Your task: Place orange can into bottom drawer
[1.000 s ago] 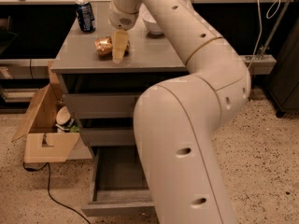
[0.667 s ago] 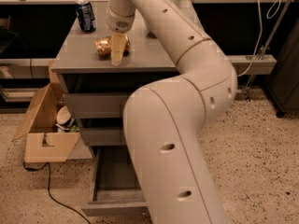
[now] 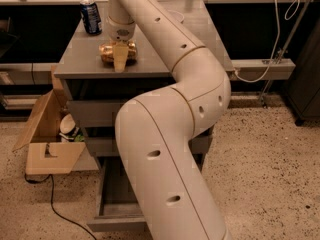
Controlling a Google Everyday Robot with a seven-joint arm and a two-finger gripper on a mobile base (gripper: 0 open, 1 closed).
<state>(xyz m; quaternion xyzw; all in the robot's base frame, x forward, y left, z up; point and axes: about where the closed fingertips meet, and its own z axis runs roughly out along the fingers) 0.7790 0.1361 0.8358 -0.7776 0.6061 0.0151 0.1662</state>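
Gold and shiny, the orange can (image 3: 106, 52) is sitting on the grey counter (image 3: 75, 61), near the front edge. The pincer (image 3: 119, 60) is hanging right down on it, at the end of the big white arm (image 3: 165, 134), and part of it is covering the front of the can. I cannot tell if the pincer is squeezing the can or loose around it. A dark blue can (image 3: 91, 17) is standing well apart, at the back left corner.

The bottom drawer (image 3: 112, 191) is standing pulled out, low down by the floor, and the arm is hiding a lot of it. The can is not in it yet.

I am thinking the can is light and thin. It is looking crinkly, so a hard squeeze is likely going to dent it more. It is probably slippery too, being smooth metal. The best place to hold it is probably around the middle of its sides, with a soft but steady squeeze, so it is not sliding out on the long way down to the drawer.
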